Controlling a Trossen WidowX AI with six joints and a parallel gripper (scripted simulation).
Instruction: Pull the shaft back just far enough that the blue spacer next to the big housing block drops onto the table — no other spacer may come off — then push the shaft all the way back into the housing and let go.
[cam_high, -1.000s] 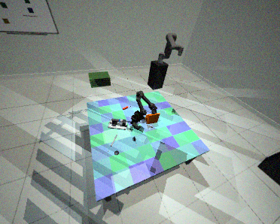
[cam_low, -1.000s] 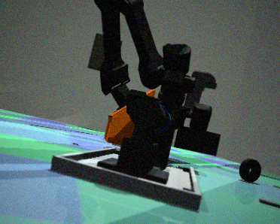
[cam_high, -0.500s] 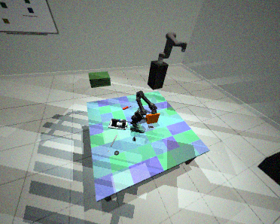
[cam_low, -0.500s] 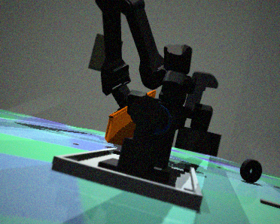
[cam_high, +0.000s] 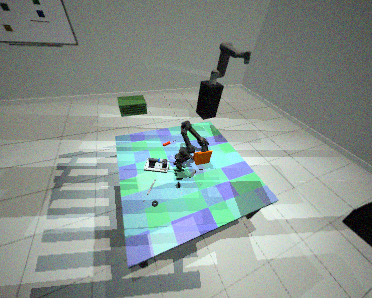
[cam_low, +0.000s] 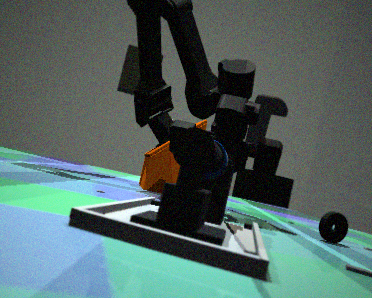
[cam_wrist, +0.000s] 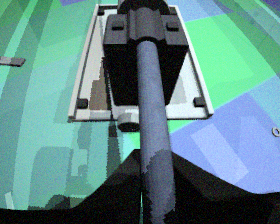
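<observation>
Grey-blue and smooth, the shaft (cam_wrist: 152, 90) runs from the big housing block (cam_wrist: 122, 72) (cam_low: 182, 207) back to the tool (cam_wrist: 149, 155), whose fingers are clamped on it. It meets the upper part of the block's face, above the tray (cam_high: 156, 170) (cam_low: 165, 245) (cam_wrist: 84, 65). Gaps separate the block from the tray's 2 long raised walls; 2 small dark blocks sit at its near corners. A curved blue edge (cam_low: 223, 160) shows in the exterior view; whether it is the spacer cannot be told. On the checkered surface (cam_high: 240, 200) (cam_low: 40, 250) (cam_wrist: 225, 60), 1 black ring (cam_high: 152, 203) (cam_low: 325, 227) lies well apart from the tray.
</observation>
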